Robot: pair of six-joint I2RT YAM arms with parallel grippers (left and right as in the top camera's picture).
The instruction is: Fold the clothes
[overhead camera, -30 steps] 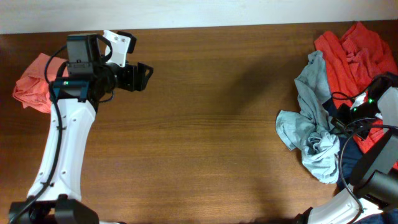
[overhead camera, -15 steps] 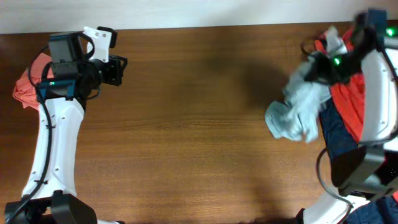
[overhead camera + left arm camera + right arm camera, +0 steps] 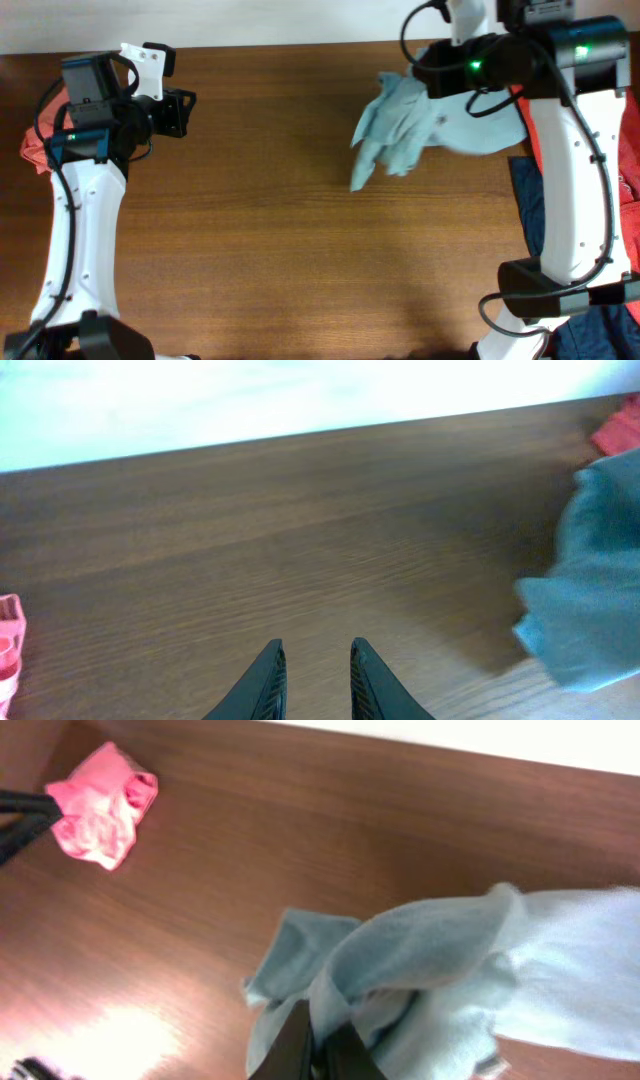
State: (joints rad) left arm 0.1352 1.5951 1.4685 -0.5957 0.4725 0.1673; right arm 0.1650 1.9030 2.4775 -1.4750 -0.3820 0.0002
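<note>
My right gripper (image 3: 428,78) is shut on the pale blue-green T-shirt (image 3: 405,130), which hangs bunched above the back of the table, right of centre. In the right wrist view its fingers (image 3: 298,1048) pinch a fold of the shirt (image 3: 450,960). My left gripper (image 3: 182,110) hovers at the far left with its jaws a narrow gap apart and nothing between them (image 3: 315,680). The shirt shows as a blur (image 3: 590,590) at the right of that view. A salmon-pink garment (image 3: 32,150) lies crumpled at the table's left edge, behind the left arm.
An orange-red garment (image 3: 628,150) and a navy one (image 3: 525,200) lie at the right edge, partly under the right arm. The brown wooden table (image 3: 280,230) ends at a white wall along the back.
The right arm has lifted the T-shirt off the pile at the right and swung it left and toward the back. The left gripper's jaws have narrowed and its arm drew slightly left.
</note>
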